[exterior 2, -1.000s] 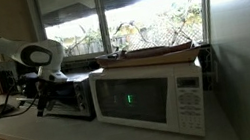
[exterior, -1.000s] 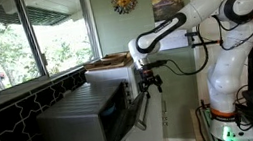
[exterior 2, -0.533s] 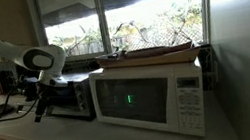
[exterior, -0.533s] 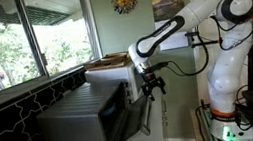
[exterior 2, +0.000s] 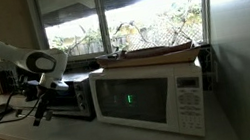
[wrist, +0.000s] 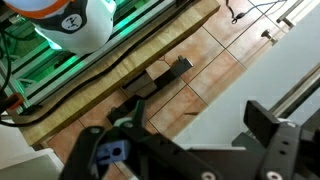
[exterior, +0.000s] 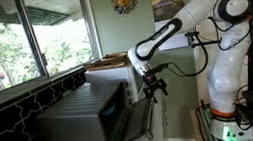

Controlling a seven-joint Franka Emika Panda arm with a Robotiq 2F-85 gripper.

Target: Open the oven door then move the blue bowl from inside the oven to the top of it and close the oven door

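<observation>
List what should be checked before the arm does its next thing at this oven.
1. Oven door fully down: not ok. In an exterior view it looks at most partly tipped outward.
2. Gripper at the door: ok. It hangs just in front of the door's upper edge.
3. Gripper free to take hold: ok. In the wrist view its fingers stand wide apart with floor, white counter and part of the oven door between them.
4. Blue bowl located: ok. An exterior view shows it inside the oven.
5. Room beside the arm: ok. The white microwave sits on the oven's far side, apart from the gripper.
</observation>
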